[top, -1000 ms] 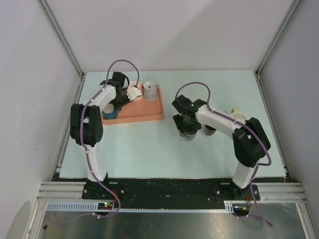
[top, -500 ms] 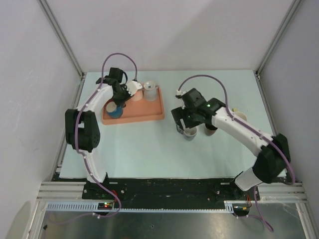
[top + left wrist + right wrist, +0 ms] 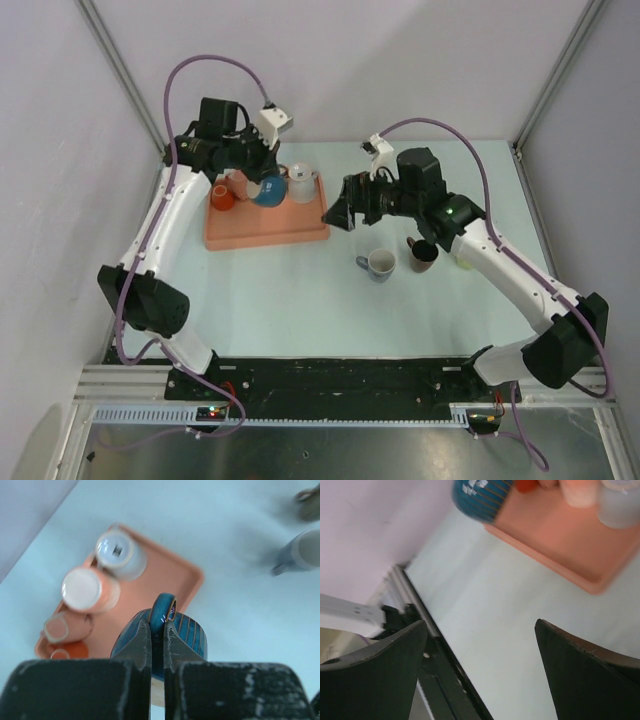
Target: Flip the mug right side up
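A blue striped mug (image 3: 187, 635) hangs above the orange tray (image 3: 180, 575), and my left gripper (image 3: 157, 625) is shut on its handle (image 3: 163, 611). From above, the blue mug (image 3: 270, 190) sits at the left gripper (image 3: 258, 180) over the tray's (image 3: 290, 228) back part, tilted. My right gripper (image 3: 338, 215) is raised beside the tray's right edge. Its jaws stand wide open with nothing between them (image 3: 480, 630). The blue mug (image 3: 482, 497) shows at the top of the right wrist view.
Upside-down mugs stand on the tray: a pale grey one (image 3: 302, 183), a peach one (image 3: 89, 588), an orange one (image 3: 222, 197). A grey mug (image 3: 380, 264) and a brown mug (image 3: 422, 254) stand upright on the table right of the tray.
The left gripper shut on the blue mug's handle and lifted it from the tray's front left toward the back. The right gripper opened, left the grey mug and rose.
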`<state>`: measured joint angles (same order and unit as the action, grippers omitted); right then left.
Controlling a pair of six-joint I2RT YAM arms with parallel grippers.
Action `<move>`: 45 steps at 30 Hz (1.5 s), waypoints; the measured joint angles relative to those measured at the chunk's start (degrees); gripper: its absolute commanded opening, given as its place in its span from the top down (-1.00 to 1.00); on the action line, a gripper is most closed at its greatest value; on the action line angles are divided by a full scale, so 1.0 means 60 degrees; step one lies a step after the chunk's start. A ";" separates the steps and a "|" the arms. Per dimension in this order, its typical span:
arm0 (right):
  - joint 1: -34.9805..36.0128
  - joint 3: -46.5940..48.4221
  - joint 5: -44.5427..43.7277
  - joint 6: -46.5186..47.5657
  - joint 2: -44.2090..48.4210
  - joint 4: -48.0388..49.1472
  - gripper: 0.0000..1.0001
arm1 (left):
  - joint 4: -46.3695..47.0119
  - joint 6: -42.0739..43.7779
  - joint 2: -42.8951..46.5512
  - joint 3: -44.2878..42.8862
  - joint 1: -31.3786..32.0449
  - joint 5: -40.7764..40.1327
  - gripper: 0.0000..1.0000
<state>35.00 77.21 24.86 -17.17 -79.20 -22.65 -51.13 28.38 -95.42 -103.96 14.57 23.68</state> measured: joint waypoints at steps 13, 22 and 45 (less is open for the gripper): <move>-0.0266 0.0000 0.2233 -0.3650 -0.1231 0.5140 -0.59 | -0.0546 -0.2539 0.0488 -0.2779 0.1246 0.2306 0.99; -0.0226 -0.0029 0.4135 -0.6492 -0.2116 0.8550 0.96 | -0.0572 -0.2980 0.0528 -0.2892 0.1526 0.2233 0.62; 0.2896 0.0776 -0.2492 0.0696 -0.3821 -0.2903 1.00 | -0.0350 -0.2455 -0.0889 -0.1479 -0.1996 -0.0973 -0.99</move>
<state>52.38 81.87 9.91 -12.99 -102.13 -40.07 -53.23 13.65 -100.75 -112.84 2.59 17.85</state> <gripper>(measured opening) 0.186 0.994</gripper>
